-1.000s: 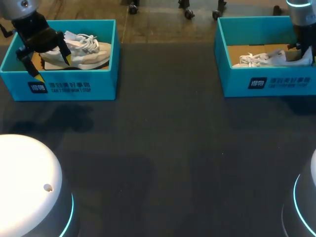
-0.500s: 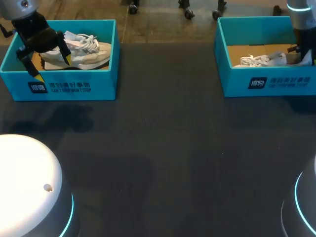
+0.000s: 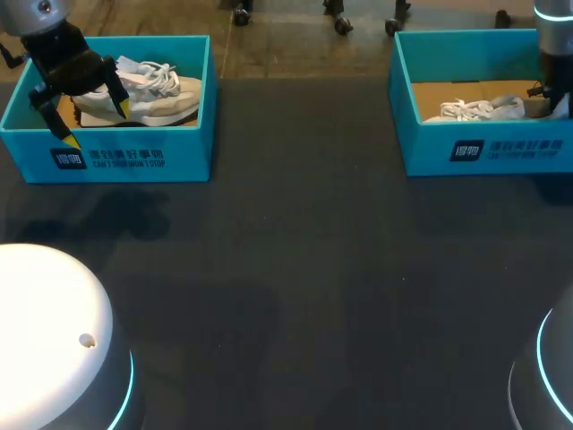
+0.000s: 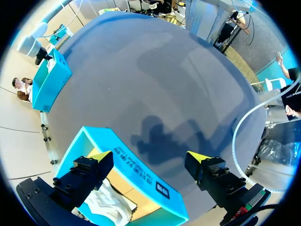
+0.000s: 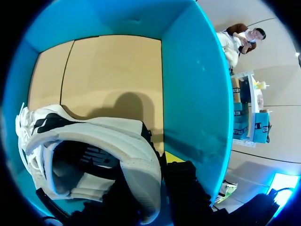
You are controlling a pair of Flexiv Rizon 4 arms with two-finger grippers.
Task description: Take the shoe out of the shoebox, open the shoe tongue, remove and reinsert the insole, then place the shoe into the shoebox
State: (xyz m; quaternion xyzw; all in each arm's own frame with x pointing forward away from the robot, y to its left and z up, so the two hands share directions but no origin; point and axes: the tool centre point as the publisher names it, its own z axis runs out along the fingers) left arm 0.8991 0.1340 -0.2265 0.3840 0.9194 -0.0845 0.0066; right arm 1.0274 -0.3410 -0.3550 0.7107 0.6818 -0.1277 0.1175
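Observation:
Two teal shoeboxes stand at the table's far corners. Inside the right shoebox (image 3: pixel 501 148) (image 5: pixel 188 84) a white shoe (image 3: pixel 479 109) (image 5: pixel 94 141) lies on the cardboard floor. My right gripper (image 3: pixel 551 97) (image 5: pixel 153 173) is down in that box, shut on the shoe's heel collar, one finger inside the shoe and one outside. The left shoebox (image 3: pixel 134 157) (image 4: pixel 141 174) holds a beige-white shoe (image 3: pixel 152 94) (image 4: pixel 110 209). Wide open, my left gripper (image 3: pixel 94 124) (image 4: pixel 149 157) hangs above that box's front wall and touches nothing.
The dark table (image 3: pixel 295 269) stretches between the two boxes with nothing on it. In the left wrist view the right shoebox (image 4: pixel 47 82) shows at the table's far side with my right arm at it.
The right arm has shifted slightly to the right, and the white shoe's raised heel has sunk lower in the right box. The left arm has stayed still.

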